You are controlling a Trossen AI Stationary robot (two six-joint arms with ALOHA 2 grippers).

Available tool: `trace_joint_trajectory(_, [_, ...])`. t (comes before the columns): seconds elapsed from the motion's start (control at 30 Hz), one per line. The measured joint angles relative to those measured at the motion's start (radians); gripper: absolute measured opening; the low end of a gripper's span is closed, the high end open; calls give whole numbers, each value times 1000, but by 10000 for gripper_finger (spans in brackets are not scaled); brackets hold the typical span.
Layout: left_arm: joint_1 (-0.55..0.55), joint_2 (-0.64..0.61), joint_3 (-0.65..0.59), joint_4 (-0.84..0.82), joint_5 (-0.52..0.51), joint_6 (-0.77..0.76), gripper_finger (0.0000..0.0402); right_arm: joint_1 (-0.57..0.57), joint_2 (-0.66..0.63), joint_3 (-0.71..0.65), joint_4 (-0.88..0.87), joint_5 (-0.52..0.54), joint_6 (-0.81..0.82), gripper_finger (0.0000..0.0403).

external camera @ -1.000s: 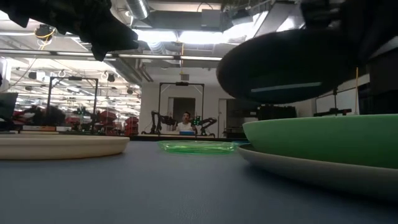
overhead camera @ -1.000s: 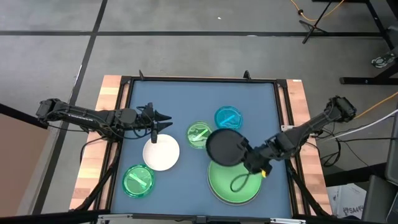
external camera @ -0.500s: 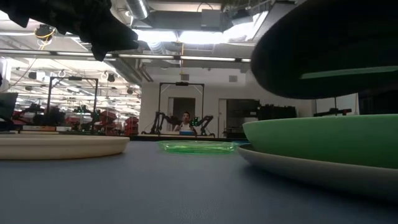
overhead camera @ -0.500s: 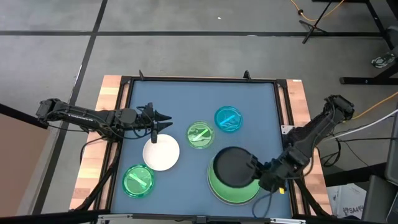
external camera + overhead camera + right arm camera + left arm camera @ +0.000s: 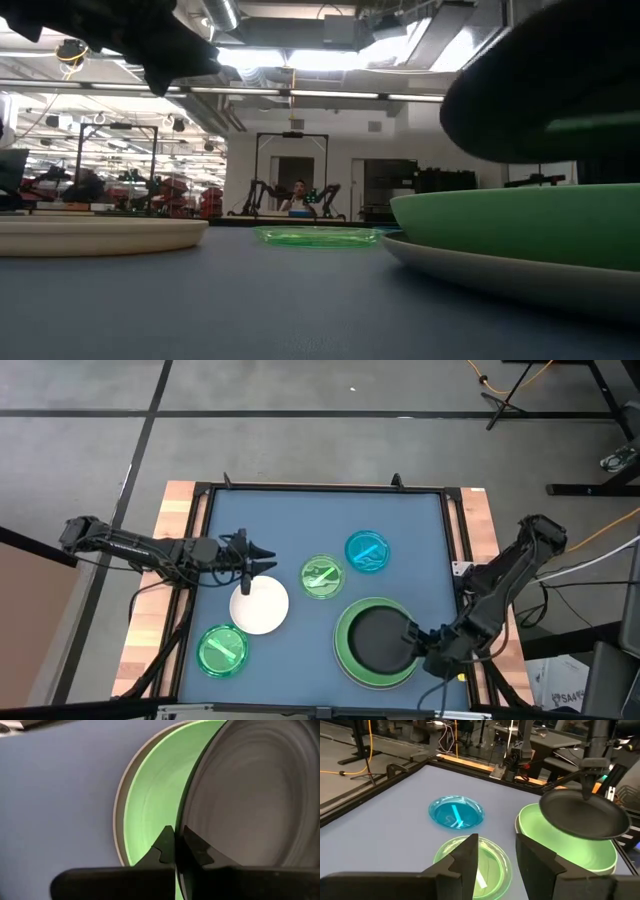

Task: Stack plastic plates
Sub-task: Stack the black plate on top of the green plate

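Lower right of the high view, the right gripper pinches the round black plastic plate by its rim above the large light-green plate; releasing it tilted could land it off-centre. The left gripper hangs parted near the white plate.

Top strip of mat open, free passage. Centre crowded: small green plate, blue plate, white plate close together. Lower right blocked by light green plate, black plate hanging over it. Lower left: green plate.
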Motion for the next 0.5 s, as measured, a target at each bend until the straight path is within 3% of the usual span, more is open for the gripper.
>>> trace_joint_trajectory(0.5, [-13,0,0,0,0,3,125,0,156,0,36,34,-47,0])
